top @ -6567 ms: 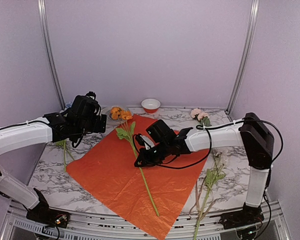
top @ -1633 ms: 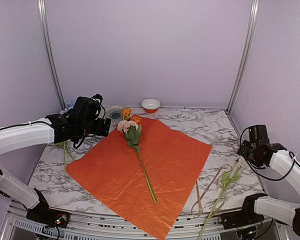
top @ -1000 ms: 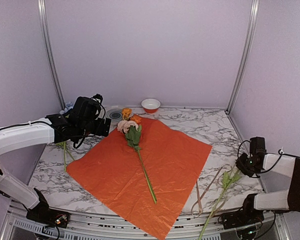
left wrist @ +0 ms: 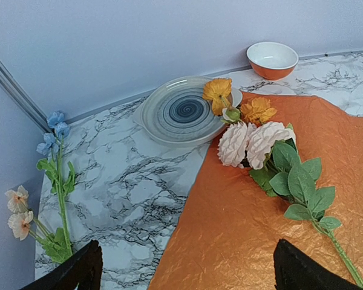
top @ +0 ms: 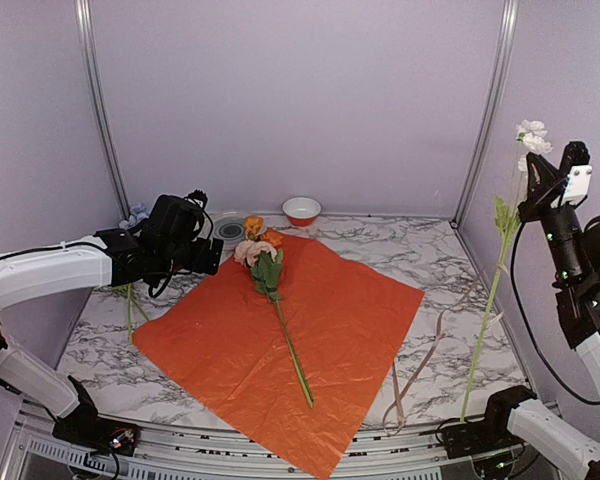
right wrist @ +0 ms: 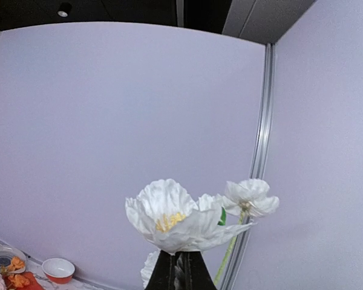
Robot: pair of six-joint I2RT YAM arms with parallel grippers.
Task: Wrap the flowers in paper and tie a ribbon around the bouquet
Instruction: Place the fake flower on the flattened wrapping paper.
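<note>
Overhead view of a marbled tabletop (top: 420, 250). An orange paper (top: 360, 310) lies open at its centre, with pink and orange flowers (top: 257, 248) resting on the sheet's far-left corner, stalks pointing toward the near edge. A beige ribbon (top: 394, 390) trails off the paper toward the right edge.

At the right edge, the right gripper (top: 532, 182) is held high, pinching a white-flowered stem (top: 531, 136) that hangs down. Only its wrist camera shows the fingers (right wrist: 169, 275) pressed together under the blooms (right wrist: 169, 217).

The left gripper (left wrist: 187, 278) hovers spread wide. Its wrist view clearly shows blue and peach stems (left wrist: 57, 181) by the left edge, a plate (left wrist: 184, 112) and a bowl (left wrist: 272, 59).
</note>
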